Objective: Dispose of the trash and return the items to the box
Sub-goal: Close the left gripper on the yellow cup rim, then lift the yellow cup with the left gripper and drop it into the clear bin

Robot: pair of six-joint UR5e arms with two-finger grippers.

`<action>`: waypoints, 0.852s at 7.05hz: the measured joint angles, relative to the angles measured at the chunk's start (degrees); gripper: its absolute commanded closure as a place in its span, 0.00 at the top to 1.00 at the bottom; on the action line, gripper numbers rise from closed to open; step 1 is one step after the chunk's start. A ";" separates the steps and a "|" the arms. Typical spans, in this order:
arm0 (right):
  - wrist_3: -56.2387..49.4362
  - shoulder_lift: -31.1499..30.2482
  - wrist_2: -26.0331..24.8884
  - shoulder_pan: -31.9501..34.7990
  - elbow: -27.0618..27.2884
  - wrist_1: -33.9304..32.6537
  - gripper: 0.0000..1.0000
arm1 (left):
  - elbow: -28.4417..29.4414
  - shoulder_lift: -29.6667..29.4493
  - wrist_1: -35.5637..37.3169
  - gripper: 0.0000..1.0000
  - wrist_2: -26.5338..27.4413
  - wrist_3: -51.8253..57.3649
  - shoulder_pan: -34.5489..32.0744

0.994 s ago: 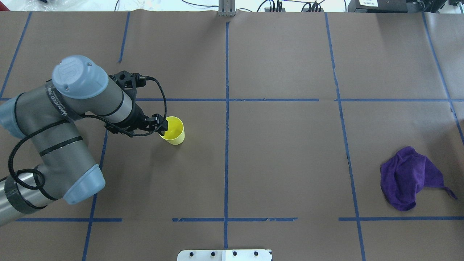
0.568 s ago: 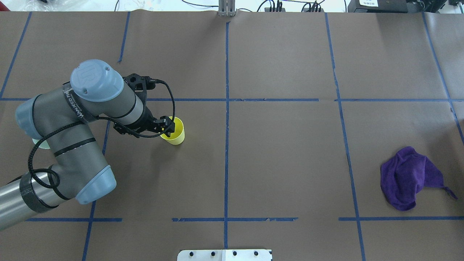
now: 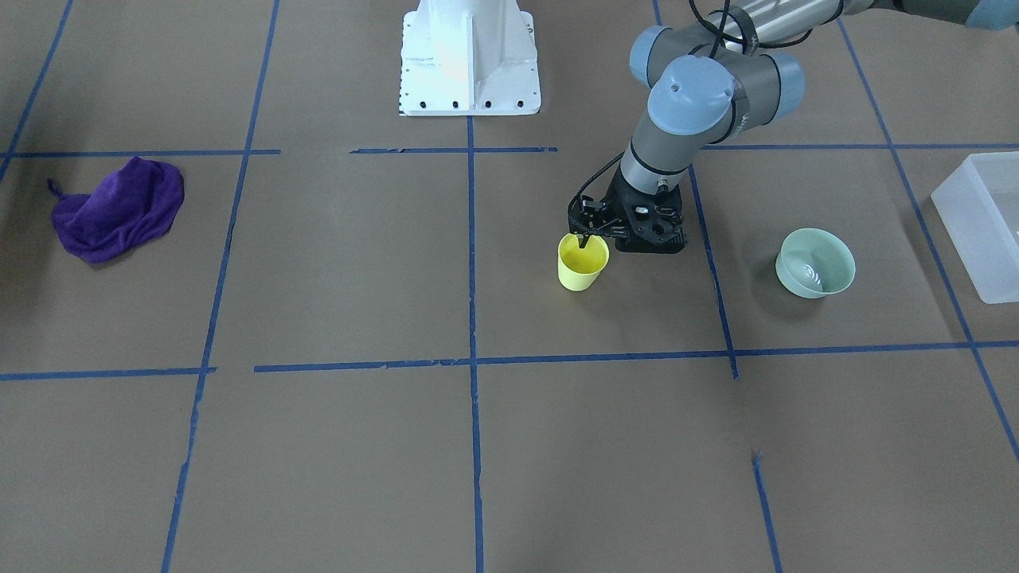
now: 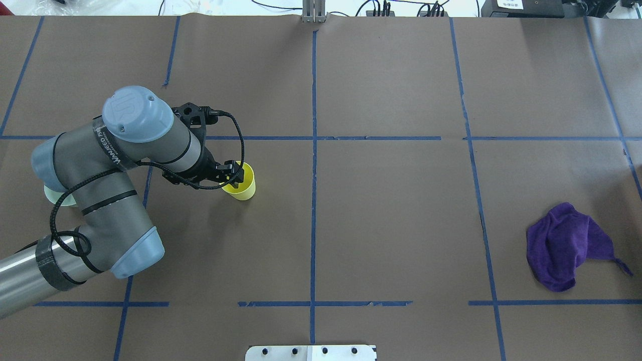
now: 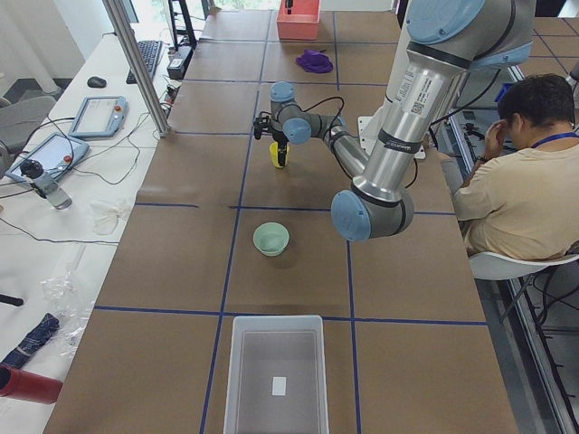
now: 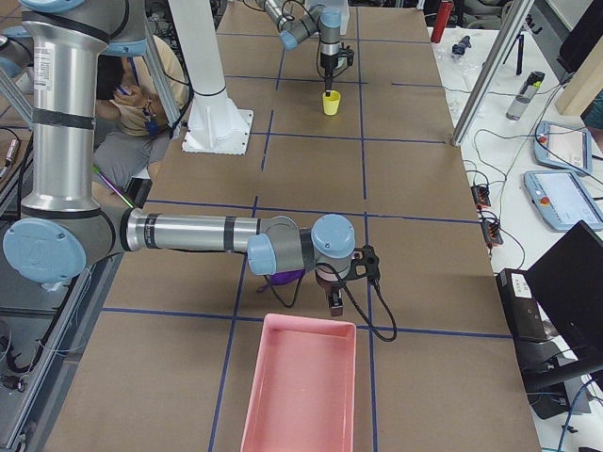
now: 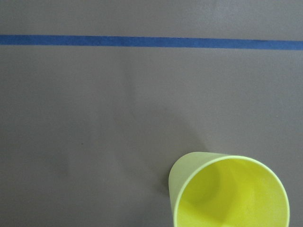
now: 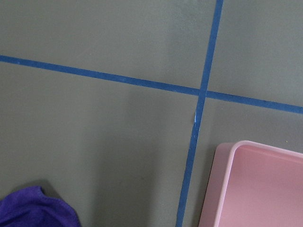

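**Left jaws at the rim of the yellow cup**

Farthest left on the brown-papered counter [image 4: 391,225] stands the translucent frosted-white box [image 5: 276,357], a straight-walled tub. A small white rectangle [image 5: 279,386] shows on its floor. Between the box and the cup sits the pale mint-green bowl [image 3: 815,263], upright, round and wider than the cup, with light glinting inside it. In the overhead view only a sliver of it shows under the left arm [image 4: 125,145].

Next comes the cup [image 4: 245,186], bright yellow, tapered and upright, apart from the bowl. The left jaws are at its near-left rim, with one finger [image 3: 584,241] dipped inside the cup. I cannot tell whether they pinch the wall or stand spread around it.

At the right lies the crumpled purple cloth [image 4: 564,245], with the right arm [image 6: 188,231] low beside it. From the side view I cannot tell how the right jaws stand. Just beyond them is a pink tray [image 6: 300,395], showing only its own pink floor.

A second ago the left jaws were beside the cup's rim. Since then they have moved over it, and the arm has swung far enough to uncover the bowl's edge. The cup and cloth lie where they did.
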 measured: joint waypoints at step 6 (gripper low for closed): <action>-0.23 0.10 0.17 -0.21 -0.50 0.01 1.00 | 4.58 -0.02 -7.95 0.00 -0.18 -0.61 0.12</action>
